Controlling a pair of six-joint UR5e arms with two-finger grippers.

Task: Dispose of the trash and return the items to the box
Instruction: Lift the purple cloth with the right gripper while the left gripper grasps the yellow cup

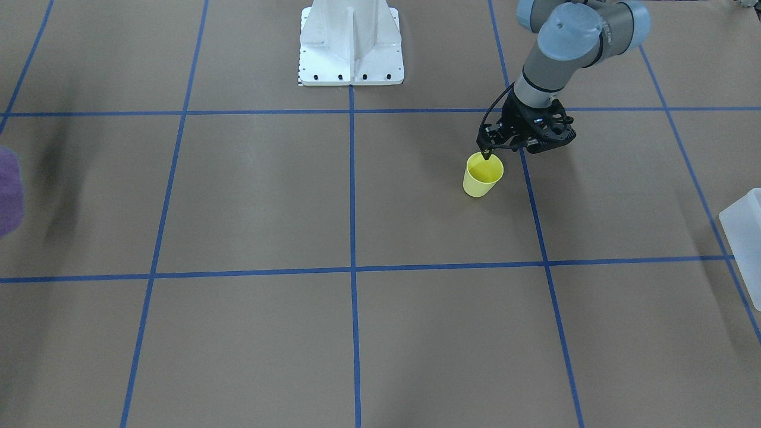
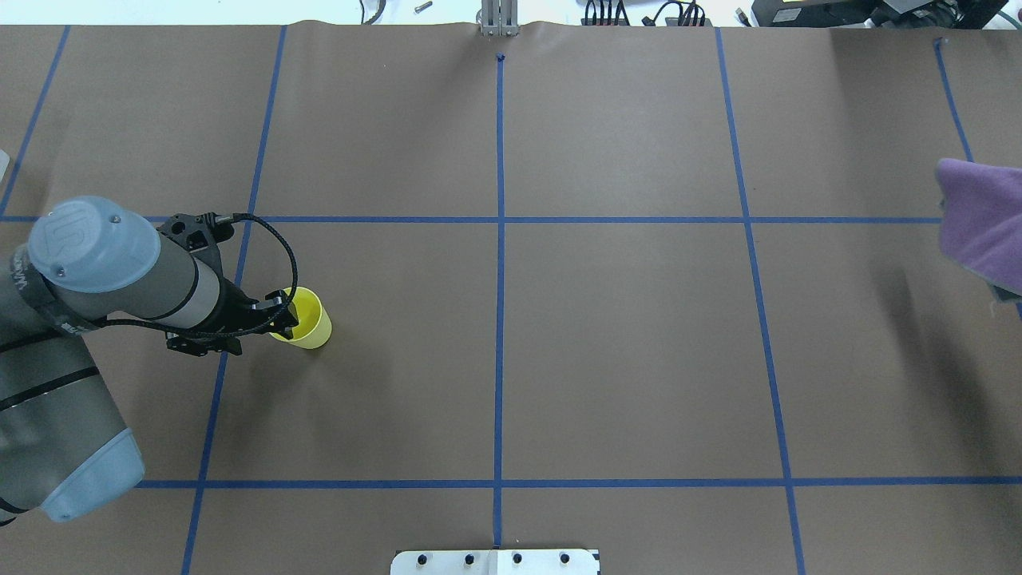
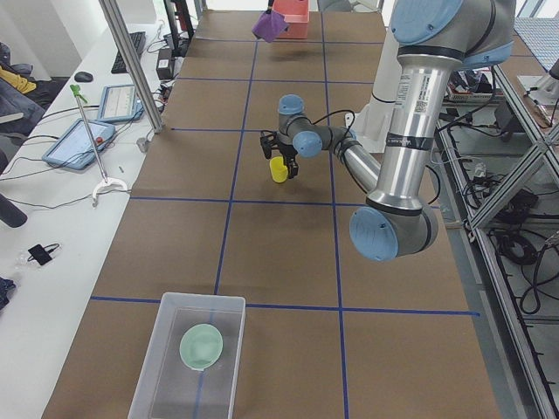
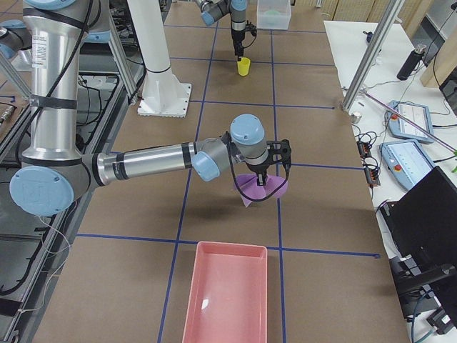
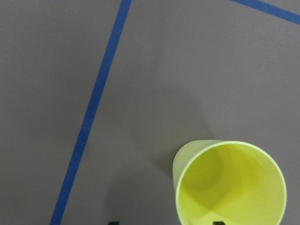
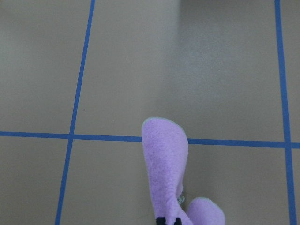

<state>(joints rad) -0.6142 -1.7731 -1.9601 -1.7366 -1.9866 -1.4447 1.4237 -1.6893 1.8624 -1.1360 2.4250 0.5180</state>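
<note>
On the robot's left half of the desk (image 2: 383, 399), the yellow cup (image 2: 310, 321) stands upright with its mouth up and its long axis vertical. The left end effector (image 2: 285, 317) sits at the rim on the arm's side, set wide. The left wrist-mounted view shows one tip outside the wall and one inside the mouth, a straddle the overhead view cannot resolve. Closing should clamp the wall. The right end effector (image 4: 261, 176), well apart, holds a purple fleece item (image 4: 263, 189) aloft, short of the pink bin (image 4: 227, 300). Not even the exterior left view shows the clear box (image 3: 175, 367) whole.
</note>
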